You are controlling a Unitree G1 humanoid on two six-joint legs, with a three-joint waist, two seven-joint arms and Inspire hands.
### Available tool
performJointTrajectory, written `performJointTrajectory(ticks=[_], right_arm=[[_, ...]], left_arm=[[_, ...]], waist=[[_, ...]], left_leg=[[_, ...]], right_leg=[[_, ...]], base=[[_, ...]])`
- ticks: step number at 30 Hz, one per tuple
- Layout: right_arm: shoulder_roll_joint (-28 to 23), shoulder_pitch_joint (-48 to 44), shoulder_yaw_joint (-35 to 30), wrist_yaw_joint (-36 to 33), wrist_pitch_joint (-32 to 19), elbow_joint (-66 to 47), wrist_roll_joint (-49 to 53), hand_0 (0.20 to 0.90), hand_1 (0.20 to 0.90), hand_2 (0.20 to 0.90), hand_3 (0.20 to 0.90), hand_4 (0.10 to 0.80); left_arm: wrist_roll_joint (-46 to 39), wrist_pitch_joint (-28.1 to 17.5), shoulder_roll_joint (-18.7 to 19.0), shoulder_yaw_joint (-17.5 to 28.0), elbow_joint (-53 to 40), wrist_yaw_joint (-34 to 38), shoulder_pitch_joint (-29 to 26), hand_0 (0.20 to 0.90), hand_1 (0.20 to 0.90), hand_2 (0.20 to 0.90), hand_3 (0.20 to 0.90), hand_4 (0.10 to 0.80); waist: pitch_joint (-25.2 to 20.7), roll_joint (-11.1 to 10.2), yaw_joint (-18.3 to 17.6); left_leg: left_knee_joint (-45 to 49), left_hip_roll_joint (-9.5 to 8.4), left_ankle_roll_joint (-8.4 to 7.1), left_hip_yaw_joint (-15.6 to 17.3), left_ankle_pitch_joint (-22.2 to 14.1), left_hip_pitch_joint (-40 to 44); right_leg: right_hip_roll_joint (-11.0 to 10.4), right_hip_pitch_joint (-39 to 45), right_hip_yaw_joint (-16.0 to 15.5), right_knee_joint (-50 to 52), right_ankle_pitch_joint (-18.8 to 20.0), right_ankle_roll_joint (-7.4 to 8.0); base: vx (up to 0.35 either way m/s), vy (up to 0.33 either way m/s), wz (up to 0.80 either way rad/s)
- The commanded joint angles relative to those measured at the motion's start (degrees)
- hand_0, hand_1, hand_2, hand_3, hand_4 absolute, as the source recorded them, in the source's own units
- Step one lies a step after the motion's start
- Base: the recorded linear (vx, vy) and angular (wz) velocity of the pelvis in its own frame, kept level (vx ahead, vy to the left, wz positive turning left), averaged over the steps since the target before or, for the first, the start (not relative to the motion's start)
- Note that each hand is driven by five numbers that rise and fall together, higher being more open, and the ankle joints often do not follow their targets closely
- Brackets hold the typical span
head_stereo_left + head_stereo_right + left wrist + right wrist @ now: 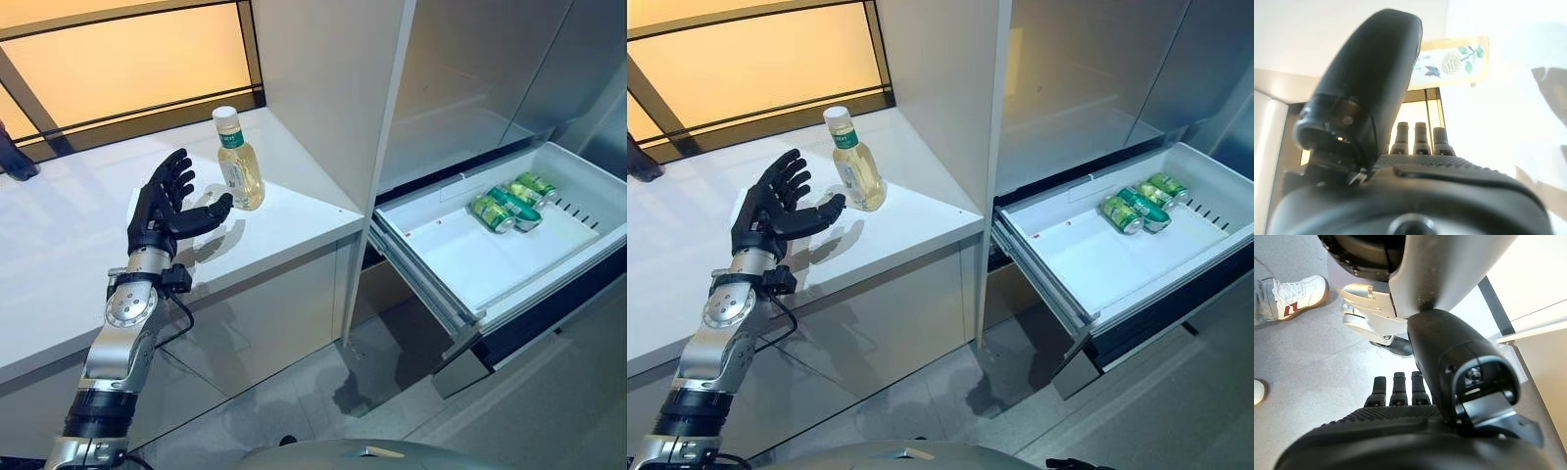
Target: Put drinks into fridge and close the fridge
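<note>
A clear bottle point(239, 166) of pale yellow drink, with a white cap and green label, stands upright on the white counter point(69, 264). My left hand point(162, 211) is open just left of it. The fingers are spread upward and the thumb reaches toward the bottle's lower part, not closed on it. To the right, the fridge drawer point(421, 257) is pulled out, with four green cans point(509, 204) lying at its far end. My right hand point(1400, 431) shows mainly in its wrist view, fingers point(1396, 389) straight, hanging over the floor and holding nothing.
A white cabinet panel point(333, 88) rises between the counter and the fridge. An amber window point(118, 59) backs the counter. A dark object point(15, 157) sits at the counter's far left. A person's white shoe point(1298, 293) stands on the grey floor.
</note>
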Motion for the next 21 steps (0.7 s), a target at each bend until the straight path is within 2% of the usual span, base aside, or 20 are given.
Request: performJointTrajectory(ticks=[1,15,21], right_arm=[[2.6,-1.9,3.8,1.6,-0.8,0.5,-1.3,0.900,0.900,0.900,0.900,0.800],[2.7,-2.0,4.4,1.4,-0.1,0.1,-1.4,0.900,0.900,0.900,0.900,0.800],[2.8,-2.5,4.9,1.3,0.5,0.0,-1.1,0.900,0.900,0.900,0.900,0.800]], left_arm=[[-1.1,-3.4,3.0,0.6,-1.8,0.5,-9.7,0.900,0.900,0.900,0.900,0.800],[-6.3,0.1,2.5,-0.8,-1.2,0.0,-12.0,0.900,0.900,0.900,0.900,0.800],[-8.5,0.1,2.1,-1.5,-1.1,0.3,-13.2,0.900,0.900,0.900,0.900,0.800]], waist=[[-1.0,-0.8,-0.2],[-1.2,-0.8,-0.8],[-1.3,-0.7,-1.0]], left_leg=[[0.1,-2.41,2.34,1.2,-5.6,0.9],[0.1,-2.29,2.29,1.6,-5.9,1.6],[0.1,-2.24,2.24,1.8,-5.7,1.4]], right_leg=[[-0.6,-1.9,3.6,1.7,0.7,3.13],[-0.5,-1.4,4.0,1.5,0.7,3.23],[-0.5,-1.6,4.2,1.5,0.8,3.21]], base=[[0.000,0.000,0.00],[0.012,-0.001,-0.06],[0.000,0.000,0.00]])
